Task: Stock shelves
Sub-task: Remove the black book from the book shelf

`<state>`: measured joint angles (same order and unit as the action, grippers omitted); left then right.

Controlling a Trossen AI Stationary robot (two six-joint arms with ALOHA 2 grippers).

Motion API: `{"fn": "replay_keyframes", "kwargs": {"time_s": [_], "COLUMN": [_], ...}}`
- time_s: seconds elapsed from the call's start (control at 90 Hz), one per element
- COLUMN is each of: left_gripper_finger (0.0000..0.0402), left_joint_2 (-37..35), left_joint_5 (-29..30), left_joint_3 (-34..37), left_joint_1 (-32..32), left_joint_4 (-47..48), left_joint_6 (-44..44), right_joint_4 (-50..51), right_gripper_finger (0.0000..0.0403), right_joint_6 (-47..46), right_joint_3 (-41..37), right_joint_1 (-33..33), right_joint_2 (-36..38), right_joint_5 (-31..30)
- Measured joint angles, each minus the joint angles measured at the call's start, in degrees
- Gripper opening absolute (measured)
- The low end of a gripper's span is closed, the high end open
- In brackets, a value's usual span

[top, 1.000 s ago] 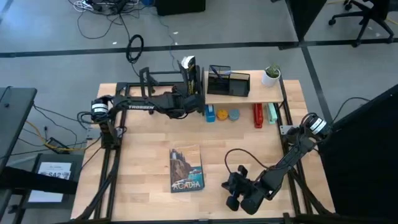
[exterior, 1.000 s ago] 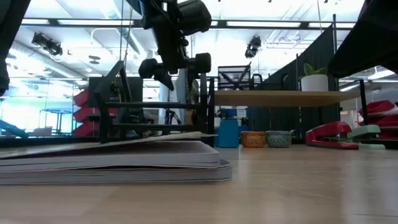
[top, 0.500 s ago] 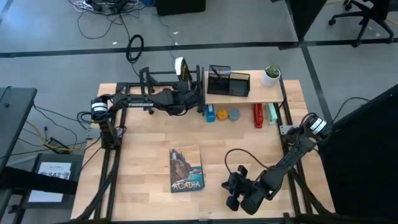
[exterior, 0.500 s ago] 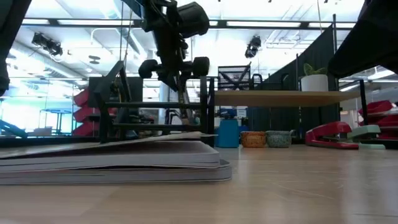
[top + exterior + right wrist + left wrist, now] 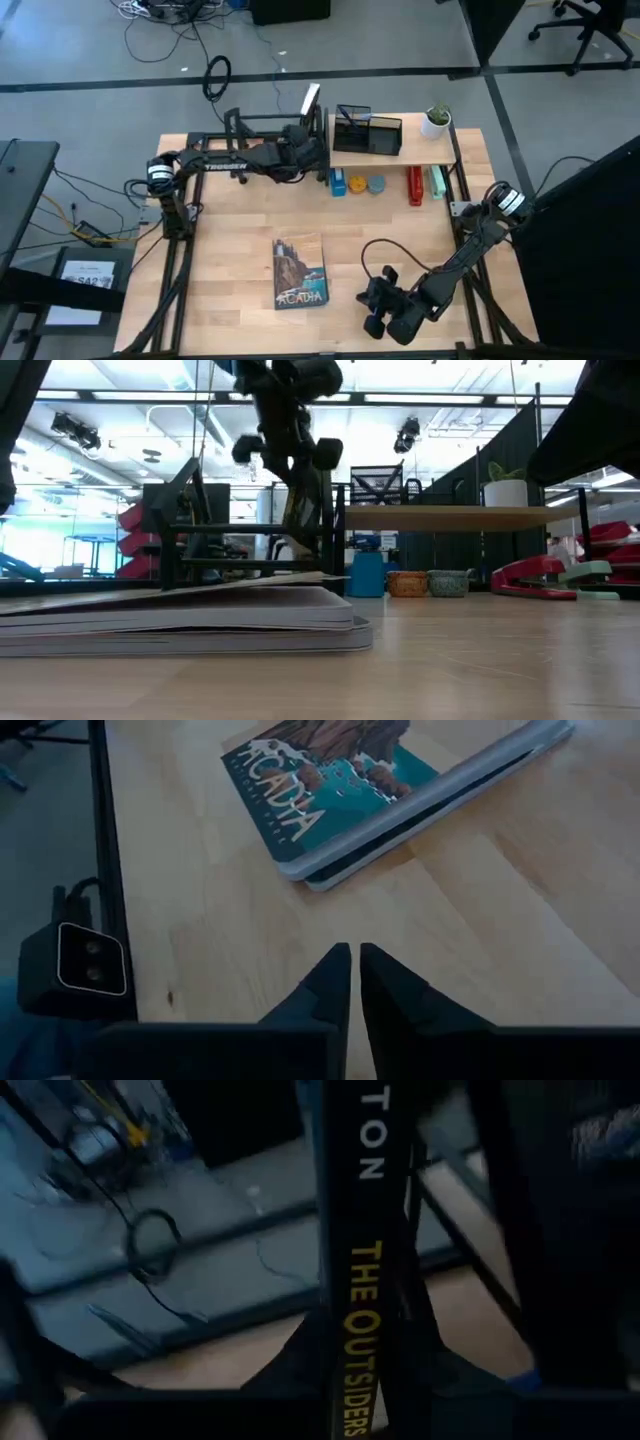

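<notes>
On the black rack (image 5: 262, 128), book (image 5: 311, 98) now tilted farther back.

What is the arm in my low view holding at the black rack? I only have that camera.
Observer: That is the left gripper, shut on a book; its spine reads The Outsiders.
Operator: Where in the rack is it?
Observer: At the rack's end nearest the wooden shelf, leaning rather than upright.
Operator: And the right arm?
Observer: The right gripper is shut on nothing, near the table's front edge, pointing towards the Acadia book, which lies flat.
</notes>
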<state>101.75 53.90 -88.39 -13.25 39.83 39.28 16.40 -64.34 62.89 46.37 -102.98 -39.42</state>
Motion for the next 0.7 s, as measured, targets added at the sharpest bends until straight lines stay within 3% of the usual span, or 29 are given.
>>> {"fn": "replay_keyframes", "kwargs": {"time_s": [0.244,0.422,0.556,0.7], "left_gripper_finger": [0.003,0.003,0.003,0.003], "left_joint_2": [0.0,-0.1,-0.15,-0.13], "left_joint_5": [6.34,6.6,2.34,-2.64], "left_joint_3": [-17.03,-29.15,-33.22,-31.78], "left_joint_1": [4.62,12.57,20.88,30.49], "left_joint_4": [17.03,30.85,38.53,44.35], "left_joint_6": [-8.66,-9.93,-5.06,6.49], "right_joint_4": [0.0,0.0,0.0,-0.04], "right_gripper_finger": [0.0001,0.0001,0.0,0.0001], "right_joint_6": [0.0,0.0,0.0,-0.02], "right_joint_3": [0.0,0.0,0.0,0.0], "right_joint_1": [-0.07,-0.07,-0.04,-0.04], "right_joint_2": [0.0,0.0,0.0,0.0], "right_joint_5": [0.0,0.0,0.0,0.0]}}
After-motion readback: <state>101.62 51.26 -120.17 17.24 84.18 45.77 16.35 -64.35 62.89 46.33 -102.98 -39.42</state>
